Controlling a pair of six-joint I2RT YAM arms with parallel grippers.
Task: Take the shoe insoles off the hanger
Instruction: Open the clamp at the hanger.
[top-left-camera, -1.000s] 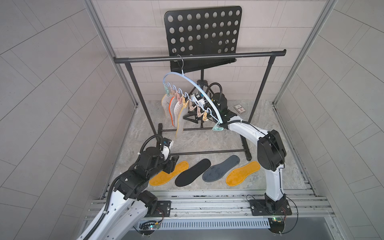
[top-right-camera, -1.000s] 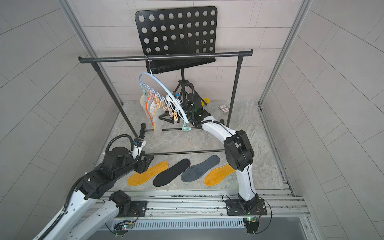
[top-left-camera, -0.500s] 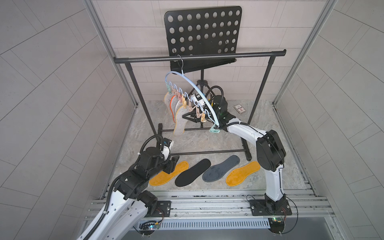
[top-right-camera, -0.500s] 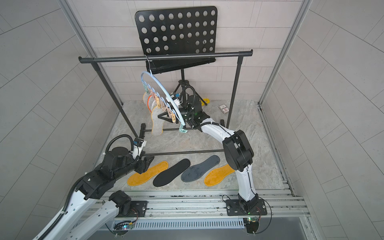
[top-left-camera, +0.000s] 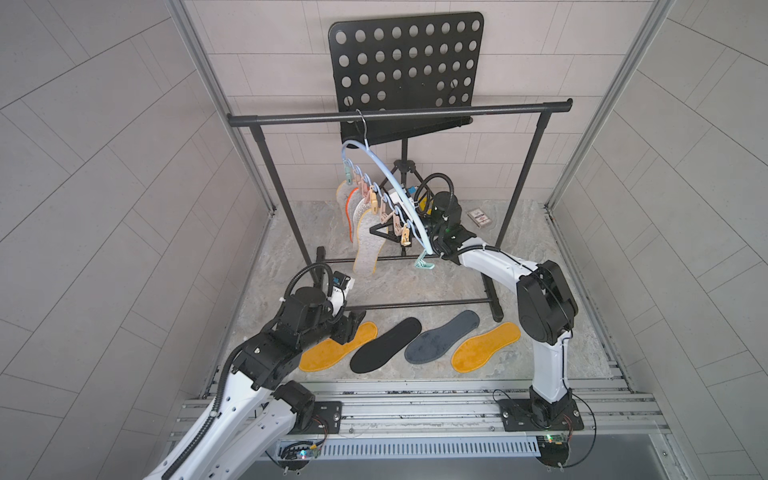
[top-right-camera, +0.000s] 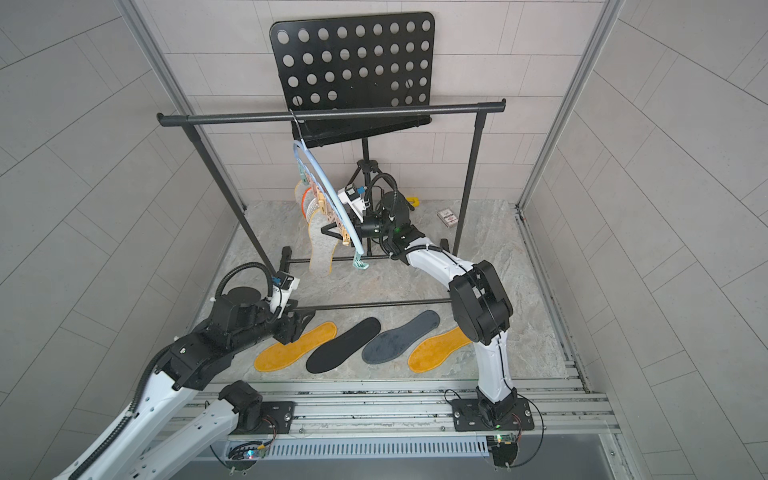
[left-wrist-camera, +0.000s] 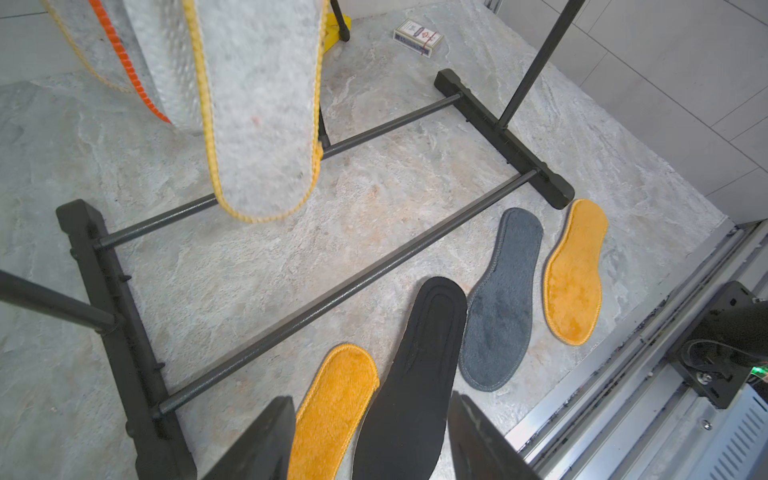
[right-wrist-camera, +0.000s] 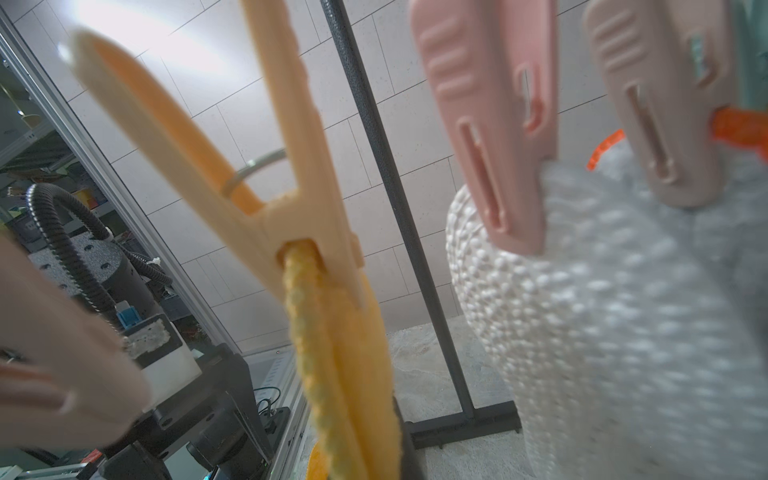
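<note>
The pale blue hanger (top-left-camera: 390, 174) (top-right-camera: 320, 174) hangs by its hook from the black rack bar (top-left-camera: 399, 114), with several shoe insoles clipped under it. My right gripper (top-left-camera: 376, 230) (top-right-camera: 326, 230) (right-wrist-camera: 374, 457) is behind the hanger, shut on the yellow-edged grey insole (top-left-camera: 368, 245) (right-wrist-camera: 332, 353) that a peach clip (right-wrist-camera: 291, 199) holds. Beside it, pink clips hold a white bumpy insole (right-wrist-camera: 602, 311). On the floor lie yellow (top-left-camera: 338, 347), black (top-left-camera: 384, 345), dark grey (top-left-camera: 442, 336) and yellow (top-left-camera: 486, 347) insoles. My left gripper (top-left-camera: 349, 328) (left-wrist-camera: 372, 440) hovers open above the left yellow and black insoles.
A black perforated music stand (top-left-camera: 407, 62) rises behind the rack. The rack's base bars (top-left-camera: 415, 305) cross the floor between the hanging and lying insoles. A small card box (top-left-camera: 480, 217) lies at the back right. An aluminium rail (top-left-camera: 415, 407) runs along the front.
My right gripper has closed on the hanging yellow-edged insole. The hanger has swung a little, with its insoles shifting along. The left arm has moved slightly to the right.
</note>
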